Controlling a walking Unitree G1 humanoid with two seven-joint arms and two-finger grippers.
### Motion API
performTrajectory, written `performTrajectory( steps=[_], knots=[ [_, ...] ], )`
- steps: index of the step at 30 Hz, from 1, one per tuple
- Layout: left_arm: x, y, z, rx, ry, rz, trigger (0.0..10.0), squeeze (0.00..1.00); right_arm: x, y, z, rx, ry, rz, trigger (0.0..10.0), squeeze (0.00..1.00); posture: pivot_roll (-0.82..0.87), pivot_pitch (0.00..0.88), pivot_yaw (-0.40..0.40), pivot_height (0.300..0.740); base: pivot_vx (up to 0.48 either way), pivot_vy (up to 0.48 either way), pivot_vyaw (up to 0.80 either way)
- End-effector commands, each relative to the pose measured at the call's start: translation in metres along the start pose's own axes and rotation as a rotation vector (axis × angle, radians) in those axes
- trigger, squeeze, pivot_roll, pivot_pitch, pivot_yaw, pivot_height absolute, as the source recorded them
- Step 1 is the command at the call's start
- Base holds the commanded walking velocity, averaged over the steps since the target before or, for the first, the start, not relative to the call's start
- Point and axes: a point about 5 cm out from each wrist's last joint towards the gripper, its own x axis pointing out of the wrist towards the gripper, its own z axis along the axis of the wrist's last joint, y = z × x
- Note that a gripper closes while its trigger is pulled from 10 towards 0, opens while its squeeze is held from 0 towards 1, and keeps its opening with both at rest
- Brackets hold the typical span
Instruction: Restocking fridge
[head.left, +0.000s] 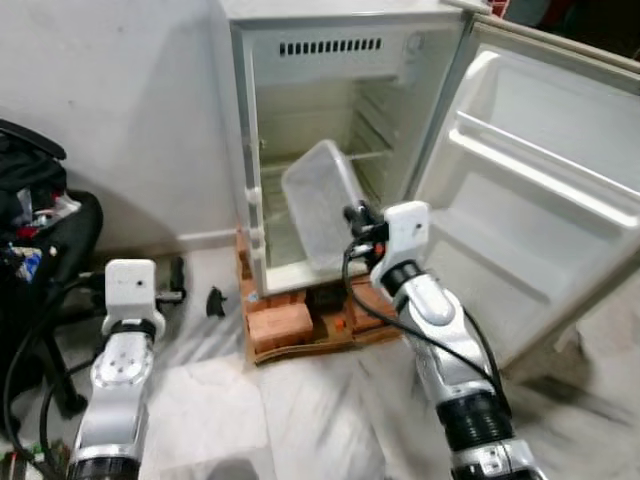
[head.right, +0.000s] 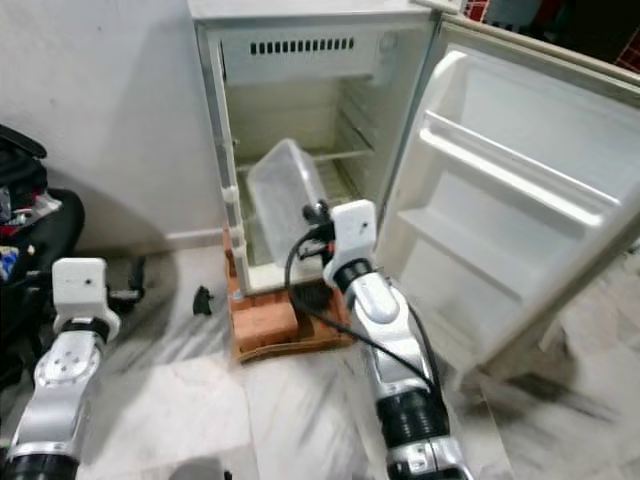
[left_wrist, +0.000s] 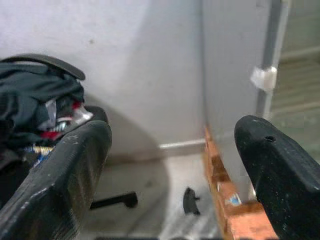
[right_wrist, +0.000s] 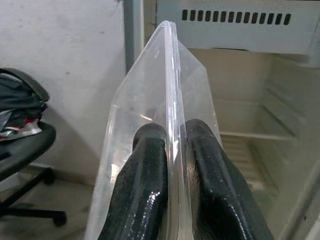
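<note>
Here the right claw (right_wrist: 172, 165) is clamped on an empty clear tub (head.left: 322, 200) before the open fridge (head.left: 300, 30).

Right gripper (head.left: 352, 222) holds clear container (head.left: 322, 200) before the open fridge (head.left: 340, 60).

The marble floor (head.left: 300, 420) carries a platform of red bricks (head.left: 290, 325). The fridge (head.left: 340, 130) stands directly on the bricks. A small black object (head.left: 215, 301) lies on the floor just left of the bricks; an office chair (head.left: 60, 260) stands farther left.
</note>
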Motion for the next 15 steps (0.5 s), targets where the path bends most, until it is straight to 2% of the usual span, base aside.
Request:
performTrajectory(
  steps=[1,3,4,5,7,14,15],
  knots=[
    [-0.002,-0.016,0.010,-0.047,-0.061,-0.062,10.0,0.00,-0.004,-0.017,0.001,-0.012,0.002,-0.063,10.0,0.00,0.15,0.000,-0.071,0.740,0.000,0.000,0.00],
    [-0.003,-0.018,0.012,-0.071,-0.076,-0.077,10.0,0.00,-0.004,-0.018,0.000,-0.011,0.000,-0.070,10.0,0.00,0.15,0.000,-0.071,0.740,0.000,0.000,0.00],
    [-0.006,-0.022,0.013,-0.127,-0.072,-0.114,10.0,0.00,-0.006,-0.020,0.000,-0.014,0.002,-0.087,10.0,0.00,0.16,0.000,-0.070,0.740,0.000,0.000,0.00],
    [-0.006,-0.022,0.013,-0.127,-0.072,-0.114,10.0,0.00,-0.006,-0.020,0.000,-0.014,0.002,-0.087,10.0,0.00,0.16,0.000,-0.070,0.740,0.000,0.000,0.00],
    [-0.012,-0.030,0.016,-0.209,-0.072,-0.189,10.0,0.00,-0.009,-0.026,-0.003,-0.008,0.012,-0.130,10.0,0.00,0.16,0.000,-0.072,0.740,0.000,0.000,0.00],
    [-0.019,-0.030,0.016,-0.199,-0.075,-0.198,10.0,0.00,-0.017,-0.034,-0.005,-0.007,0.020,-0.176,10.0,0.00,0.16,0.000,-0.067,0.740,0.000,0.000,0.00],
    [-0.025,-0.025,0.012,-0.192,-0.064,-0.184,10.0,0.00,-0.025,-0.040,-0.008,-0.012,0.031,-0.201,10.0,0.00,0.16,0.000,-0.066,0.740,0.000,0.000,0.00]
  ],
)
